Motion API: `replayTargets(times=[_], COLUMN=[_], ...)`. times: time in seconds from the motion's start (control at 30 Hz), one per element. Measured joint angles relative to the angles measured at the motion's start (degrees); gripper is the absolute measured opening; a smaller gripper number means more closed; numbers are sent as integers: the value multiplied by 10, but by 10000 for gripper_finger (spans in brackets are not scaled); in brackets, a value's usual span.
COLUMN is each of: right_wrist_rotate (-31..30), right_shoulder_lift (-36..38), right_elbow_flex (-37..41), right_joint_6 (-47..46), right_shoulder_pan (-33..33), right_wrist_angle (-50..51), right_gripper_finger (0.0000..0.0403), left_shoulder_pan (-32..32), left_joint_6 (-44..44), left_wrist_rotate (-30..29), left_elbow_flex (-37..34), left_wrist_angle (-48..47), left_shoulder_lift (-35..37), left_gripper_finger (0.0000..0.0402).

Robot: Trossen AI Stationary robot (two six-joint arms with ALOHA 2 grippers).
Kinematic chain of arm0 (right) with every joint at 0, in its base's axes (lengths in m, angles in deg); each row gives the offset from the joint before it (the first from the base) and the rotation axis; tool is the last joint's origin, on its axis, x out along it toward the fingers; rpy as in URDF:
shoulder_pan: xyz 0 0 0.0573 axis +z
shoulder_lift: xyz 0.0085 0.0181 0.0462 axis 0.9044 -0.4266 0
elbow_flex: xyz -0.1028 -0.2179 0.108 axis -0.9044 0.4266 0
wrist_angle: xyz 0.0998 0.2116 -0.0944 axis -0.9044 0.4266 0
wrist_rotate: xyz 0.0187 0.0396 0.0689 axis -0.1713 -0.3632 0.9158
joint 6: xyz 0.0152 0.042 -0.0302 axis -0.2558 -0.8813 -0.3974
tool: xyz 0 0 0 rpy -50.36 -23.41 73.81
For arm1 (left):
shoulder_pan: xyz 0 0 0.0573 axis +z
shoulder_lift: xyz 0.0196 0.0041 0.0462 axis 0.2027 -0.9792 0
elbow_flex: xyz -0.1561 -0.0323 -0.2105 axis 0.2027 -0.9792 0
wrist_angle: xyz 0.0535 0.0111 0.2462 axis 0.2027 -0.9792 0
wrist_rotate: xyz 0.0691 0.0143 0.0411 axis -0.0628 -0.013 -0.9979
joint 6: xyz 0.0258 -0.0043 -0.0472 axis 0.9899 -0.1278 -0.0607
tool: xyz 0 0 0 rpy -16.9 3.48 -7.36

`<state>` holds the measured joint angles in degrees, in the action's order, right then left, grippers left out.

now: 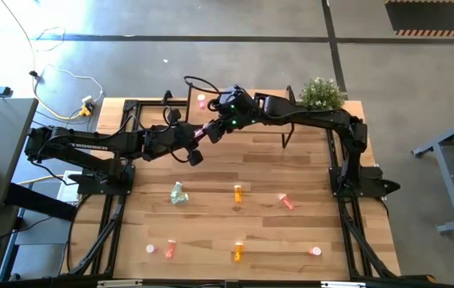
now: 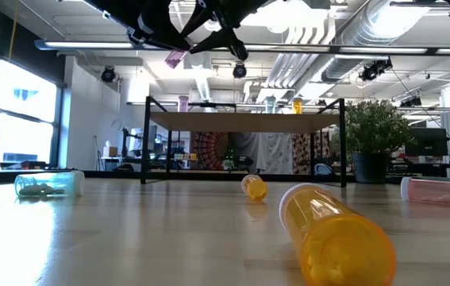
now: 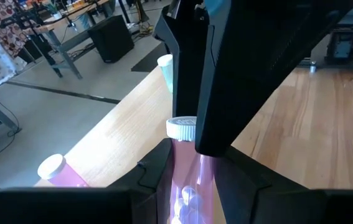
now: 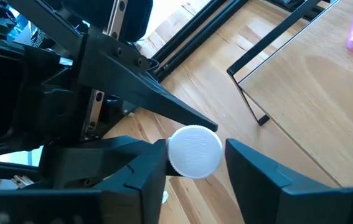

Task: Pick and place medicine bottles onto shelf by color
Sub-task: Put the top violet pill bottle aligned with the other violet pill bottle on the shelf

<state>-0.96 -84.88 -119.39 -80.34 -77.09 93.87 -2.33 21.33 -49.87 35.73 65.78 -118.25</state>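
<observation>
Left gripper (image 1: 202, 136): seen in the high view raised near the far edge of the bench, just in front of the shelf; its fingers are pinched on a pink bottle (image 3: 185, 186), which is held up in the air.
Pink bottle in hand: its body is clamped between the left fingers (image 3: 154, 171) in the left wrist view; its white cap (image 4: 193, 151) sticks out toward the right gripper.
Right gripper (image 1: 225, 122): met nose to nose with the left one; its fingers (image 4: 136, 165) are set on either side of the white cap, one touching it, the other with a slight gap, so a full grip cannot be told.
Shelf (image 1: 307, 140): placed at the far edge of the bench, around the middle; a pink bottle (image 1: 202, 101) is stood near its left end; in the low view several upright bottles (image 2: 297, 105) are seen along its top.
Loose bottles: a pale green one (image 1: 178, 193), an orange one (image 1: 238, 193) and a salmon one (image 1: 286, 202) are laid across the middle of the bench; a pink one (image 1: 170, 249), another orange one (image 1: 238, 252) and a capped one (image 1: 315, 251) are laid near the front edge.
Plant (image 1: 321, 94): set at the far right corner of the bench, beside the shelf.
</observation>
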Motion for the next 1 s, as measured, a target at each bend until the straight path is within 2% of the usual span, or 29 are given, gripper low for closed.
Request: replayTargets(times=[0.2, 0.6, 0.73, 1.0], right_wrist_rotate=[0, 0, -1, -2], right_shoulder_lift=[-1, -1, -2, -3], right_elbow_flex=[0, 0, 0, 0], right_joint_6=[0, 0, 0, 4], right_shoulder_pan=[0, 0, 0, -2], right_wrist_angle=[-7, -8, -8, -7], right_gripper_finger=[121, 118, 117, 117], left_shoulder_pan=[0, 0, 0, 0], left_joint_6=[1, -22, -23, -24], left_wrist_rotate=[-1, -3, -3, -9], left_elbow_flex=[0, 0, 0, 0], left_wrist_angle=[3, 3, 3, 1], left_shoulder_lift=[0, 0, 0, 0], left_gripper_finger=[93, 95, 113, 177])
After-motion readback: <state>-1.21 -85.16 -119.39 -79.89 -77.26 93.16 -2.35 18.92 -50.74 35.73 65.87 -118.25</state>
